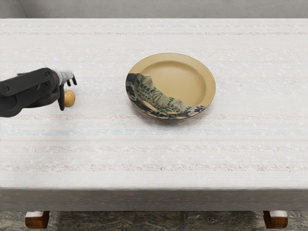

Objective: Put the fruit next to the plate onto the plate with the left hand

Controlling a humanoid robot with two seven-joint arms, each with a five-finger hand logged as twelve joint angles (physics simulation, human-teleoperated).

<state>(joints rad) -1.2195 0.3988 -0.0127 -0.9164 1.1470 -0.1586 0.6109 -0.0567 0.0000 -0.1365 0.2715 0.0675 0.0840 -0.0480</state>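
Observation:
A small yellow-red apple point(70, 98) rests on the tablecloth, well to the left of the plate. The plate point(192, 72) is tan with a dark green patterned band along its near-left rim, and it holds nothing. My left hand point(67, 90) comes in from the left edge and hovers right over the apple. Its dark thumb point(61, 99) hangs down along the apple's left side, and its other fingertips point(72, 80) point out behind the fruit. The fingers are spread and do not close on the apple. The hand covers the apple's left edge.
The table point(154, 154) carries a pale striped cloth; its front edge runs along the bottom of the view. A wide stretch of bare cloth lies between apple and plate.

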